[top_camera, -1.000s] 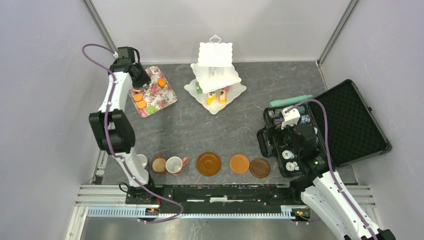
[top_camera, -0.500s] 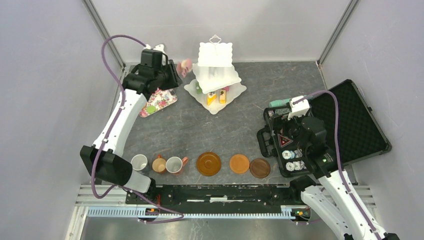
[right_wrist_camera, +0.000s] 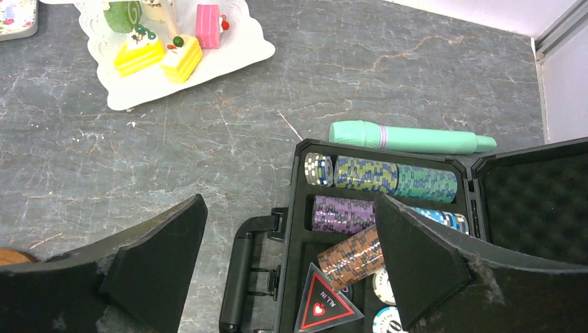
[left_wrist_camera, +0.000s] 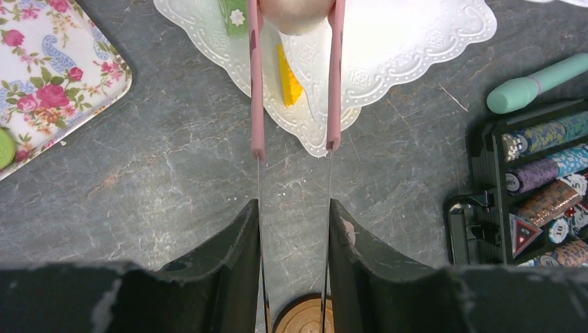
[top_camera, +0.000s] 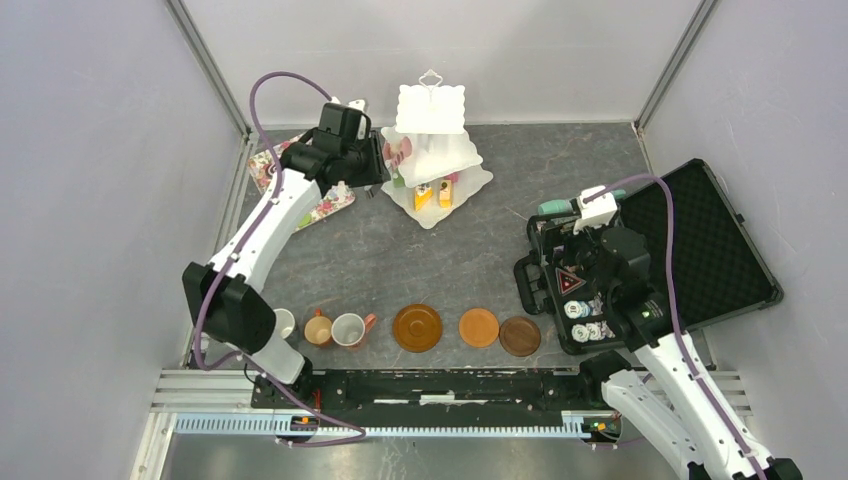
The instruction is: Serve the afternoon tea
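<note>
My left gripper (left_wrist_camera: 292, 205) is shut on pink tongs (left_wrist_camera: 256, 83), seen in the left wrist view. The tongs pinch a round pinkish toy cake (left_wrist_camera: 295, 12) over the white tiered stand (left_wrist_camera: 416, 35). From above, that gripper (top_camera: 372, 160) is at the stand's (top_camera: 430, 110) left side. Yellow cakes (right_wrist_camera: 139, 55), a pink one (right_wrist_camera: 208, 26) and a green roll (right_wrist_camera: 123, 14) sit on the bottom tier. Three mugs (top_camera: 318, 329) and three saucers (top_camera: 479, 327) line the near edge. My right gripper (right_wrist_camera: 289, 201) hangs open and holds nothing, above the chip case.
The floral tray (top_camera: 325, 205) lies left of the stand, partly under my left arm, with a green piece (left_wrist_camera: 4, 147) on it. An open black case of poker chips (top_camera: 700, 240) fills the right side. A mint-green stick (right_wrist_camera: 409, 137) lies behind it.
My left arm has swung from over the floral tray rightward to the stand, carrying the cake in the tongs. The right wrist has shifted slightly over the case.
</note>
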Controlling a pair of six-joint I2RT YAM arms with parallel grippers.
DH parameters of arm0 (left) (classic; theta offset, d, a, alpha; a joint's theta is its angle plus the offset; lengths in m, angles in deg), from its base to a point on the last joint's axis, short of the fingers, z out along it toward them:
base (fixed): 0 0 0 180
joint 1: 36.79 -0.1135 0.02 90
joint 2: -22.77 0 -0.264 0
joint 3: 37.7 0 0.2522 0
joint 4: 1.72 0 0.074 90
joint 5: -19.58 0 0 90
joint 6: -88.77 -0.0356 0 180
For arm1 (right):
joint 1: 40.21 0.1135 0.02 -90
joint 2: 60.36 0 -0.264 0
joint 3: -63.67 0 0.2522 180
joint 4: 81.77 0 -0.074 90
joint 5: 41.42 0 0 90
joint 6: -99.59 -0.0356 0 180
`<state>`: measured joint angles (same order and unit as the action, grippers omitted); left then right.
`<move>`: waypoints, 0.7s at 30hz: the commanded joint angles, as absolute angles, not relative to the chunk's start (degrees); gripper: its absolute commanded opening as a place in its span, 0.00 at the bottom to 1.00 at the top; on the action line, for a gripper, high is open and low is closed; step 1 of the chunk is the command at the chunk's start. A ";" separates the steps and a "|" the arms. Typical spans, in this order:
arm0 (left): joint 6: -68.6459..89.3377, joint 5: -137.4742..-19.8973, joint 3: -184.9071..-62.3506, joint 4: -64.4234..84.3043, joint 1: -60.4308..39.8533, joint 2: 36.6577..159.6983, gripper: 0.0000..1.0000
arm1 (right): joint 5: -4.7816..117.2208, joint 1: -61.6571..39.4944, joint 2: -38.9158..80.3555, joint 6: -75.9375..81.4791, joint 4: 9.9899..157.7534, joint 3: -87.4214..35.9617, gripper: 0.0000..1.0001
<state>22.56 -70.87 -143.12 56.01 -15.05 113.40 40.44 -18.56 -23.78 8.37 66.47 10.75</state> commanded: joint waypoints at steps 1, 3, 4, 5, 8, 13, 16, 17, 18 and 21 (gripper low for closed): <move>22.76 -70.69 -147.45 51.19 -14.82 115.90 0.33 | 39.18 -18.50 -24.82 8.66 68.89 11.49 0.98; 22.59 -70.69 -148.84 50.73 -14.76 117.41 0.33 | 39.02 -18.49 -24.81 8.70 68.99 11.67 0.98; 22.58 -70.69 -149.41 50.54 -14.76 118.07 0.33 | 38.94 -18.49 -24.77 8.84 69.05 11.75 0.98; 22.45 -69.63 -150.05 50.38 -14.70 118.66 0.33 | 38.93 -18.50 -24.72 8.81 69.06 11.84 0.98; 22.00 -68.42 -151.64 49.84 -14.70 120.25 0.35 | 38.94 -18.49 -24.76 8.81 69.19 12.39 0.98; 21.00 -68.05 -154.17 50.18 -14.65 123.01 0.43 | 38.95 -18.50 -24.85 8.85 69.43 13.55 0.98; 20.59 -68.79 -155.66 51.10 -14.65 124.59 0.51 | 39.21 -18.50 -24.87 8.82 69.73 14.14 0.98; 20.41 -68.78 -155.93 51.32 -14.68 124.76 0.52 | 39.25 -18.48 -24.94 8.82 69.80 14.40 0.98; 20.11 -68.69 -155.96 51.42 -14.71 124.73 0.54 | 39.35 -18.50 -24.98 8.85 70.04 14.79 0.98; 19.19 -67.57 -156.22 52.13 -14.80 124.42 0.56 | 39.56 -18.50 -25.05 8.64 70.13 15.43 0.98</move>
<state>22.43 -68.97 -153.08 53.54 -14.99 124.79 39.87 -18.56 -24.48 8.39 67.47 14.53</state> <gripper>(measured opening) 0.551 0.978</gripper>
